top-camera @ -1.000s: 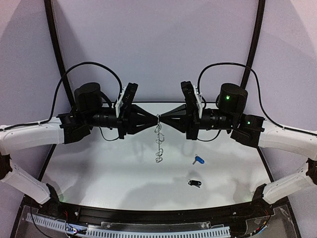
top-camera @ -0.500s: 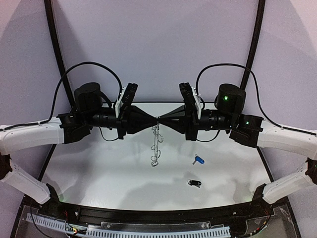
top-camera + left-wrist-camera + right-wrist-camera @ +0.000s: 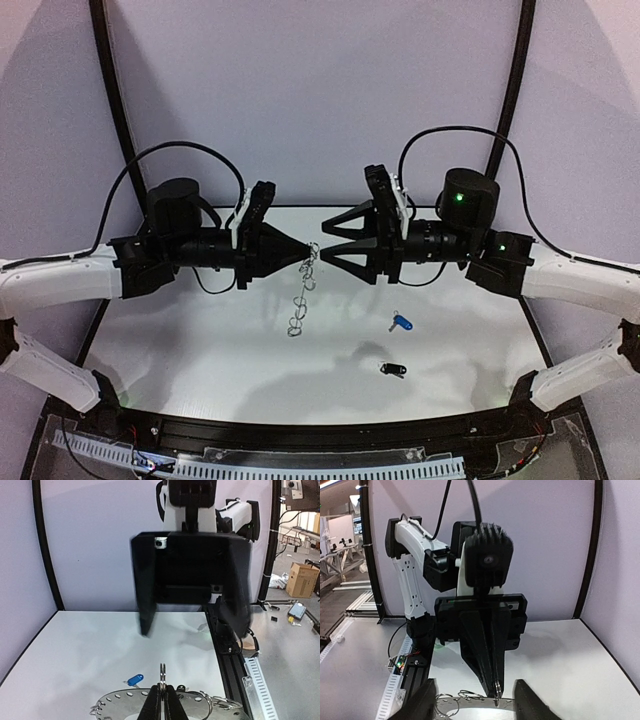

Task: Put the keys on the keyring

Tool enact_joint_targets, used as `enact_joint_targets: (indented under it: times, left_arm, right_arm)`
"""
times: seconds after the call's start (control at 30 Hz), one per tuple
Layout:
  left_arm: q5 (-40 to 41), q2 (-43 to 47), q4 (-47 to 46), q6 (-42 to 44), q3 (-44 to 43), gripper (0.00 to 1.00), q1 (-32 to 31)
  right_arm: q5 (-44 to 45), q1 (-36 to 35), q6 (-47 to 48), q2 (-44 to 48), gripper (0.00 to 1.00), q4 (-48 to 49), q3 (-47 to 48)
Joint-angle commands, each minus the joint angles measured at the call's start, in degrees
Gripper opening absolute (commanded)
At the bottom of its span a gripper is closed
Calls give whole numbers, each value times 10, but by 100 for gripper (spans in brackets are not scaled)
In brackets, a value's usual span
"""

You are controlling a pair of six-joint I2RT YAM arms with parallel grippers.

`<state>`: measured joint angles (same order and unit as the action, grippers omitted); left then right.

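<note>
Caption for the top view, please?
Left fingers pinch the dangling keyring while right fingers stand open beside it; blue key and black key lie on the table.

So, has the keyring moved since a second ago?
Yes. In the top view the keyring has swung left with the left gripper, farther from the blue key, which has stayed put.

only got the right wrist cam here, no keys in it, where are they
Observer: The blue key lies on the table, right of the middle.
Operator: and the black one
Observer: The black key lies apart from it, nearer the arm bases.
Operator: how's the ring hanging, it's cut off here
Observer: The keyring hangs down toward the table from the shut left gripper; the right gripper is open.
</note>
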<state>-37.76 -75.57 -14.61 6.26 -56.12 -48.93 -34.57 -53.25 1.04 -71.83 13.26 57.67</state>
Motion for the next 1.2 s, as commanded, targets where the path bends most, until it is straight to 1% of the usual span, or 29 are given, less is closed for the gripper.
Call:
enact_joint_targets:
  times: [0.0,0.03,0.1,0.17,0.23,0.27,0.3,0.4,0.43,0.47,0.53,0.57,0.63,0.73,0.83,0.9,0.93,1.0,1.17]
  left_arm:
    - [-2,34,23,49,6,1,2]
    - [-7,41,29,60,7,1,2]
    - [-5,48,68,78,2,1,2]
    - [13,54,87,94,4,1,2]
    - [20,59,109,122,5,1,2]
    - [20,60,119,132,4,1,2]
    - [26,62,136,149,3,1,1]
    - [36,67,163,166,2,1,1]
    - [44,66,168,168,3,1,1]
    - [56,64,168,168,2,1,1]
    - [70,60,167,162,2,1,1]
    - [88,56,163,150,0,1,1]
    - [130,43,159,130,-2,1,1]
    - [157,28,169,112,-10,1,1]
    - [157,18,173,109,-10,1,1]
    - [179,22,140,97,6,1,1]
    - [185,25,112,91,22,1,1]
    - [198,35,98,89,34,1,2]
    - [240,44,120,64,39,1,1]
  right_arm:
    - [50,-4,-8,38,63,17,-14]
    - [68,-4,-9,47,68,18,-19]
    - [102,-4,-23,65,83,22,-36]
    - [142,-4,-36,82,97,26,-51]
    - [204,-3,-47,102,98,16,-65]
    - [212,-4,-50,107,98,14,-68]
    - [255,-4,-53,114,98,-5,-72]
    - [343,-3,-67,120,98,-58,-66]
    - [409,-2,-86,117,98,-105,-54]
    - [442,-2,-98,113,98,-134,-48]
    - [484,-1,-120,107,98,-172,-39]
    - [519,5,-160,98,98,-216,-30]
    - [545,15,-200,89,98,-262,-22]
    - [548,32,-249,85,98,-307,-26]
    - [540,51,-296,78,98,-352,-28]
    - [529,71,-329,71,98,-390,-30]
    - [522,75,-336,69,98,-399,-33]
    - [510,80,-343,65,98,-408,-40]
    - [460,93,-360,33,98,-436,-56]
